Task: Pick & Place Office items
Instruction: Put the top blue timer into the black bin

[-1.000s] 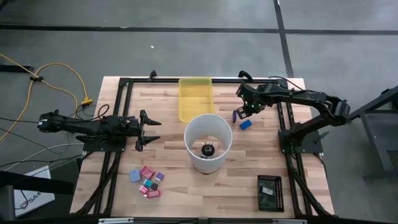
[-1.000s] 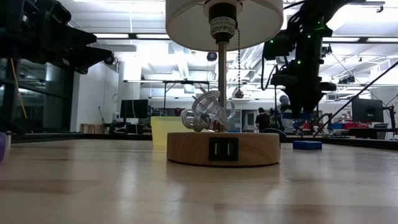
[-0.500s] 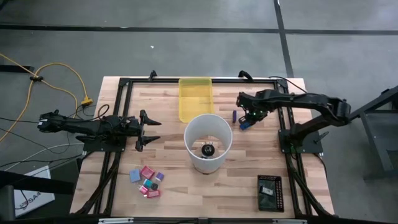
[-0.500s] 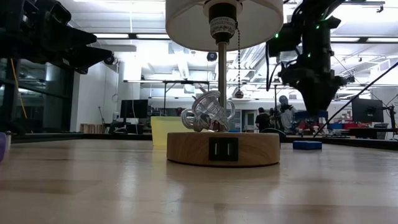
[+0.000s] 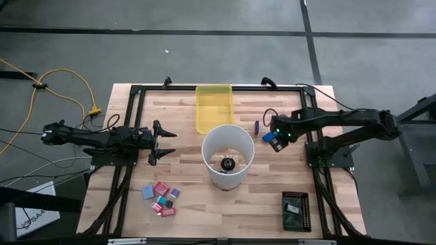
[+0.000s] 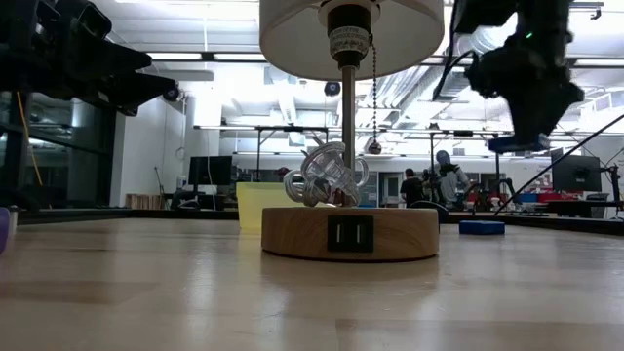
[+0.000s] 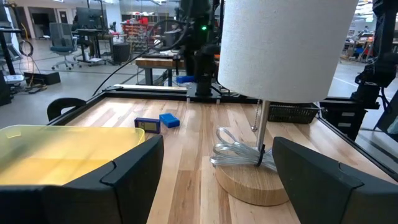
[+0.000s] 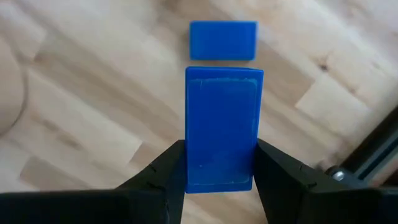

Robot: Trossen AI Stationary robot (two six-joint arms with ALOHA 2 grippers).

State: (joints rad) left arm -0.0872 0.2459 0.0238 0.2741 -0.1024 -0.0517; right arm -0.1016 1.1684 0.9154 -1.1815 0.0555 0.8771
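On the pale wooden counter, beside the tall white lamp, the right tool has swung back from its dip and now holds a flat bright-blue rectangular block aloft, long axis running out between the fingers (a second blue block lies below). Pick made; placing remains. The left tool waits wide open.

Two dark, cabled, jointed arms
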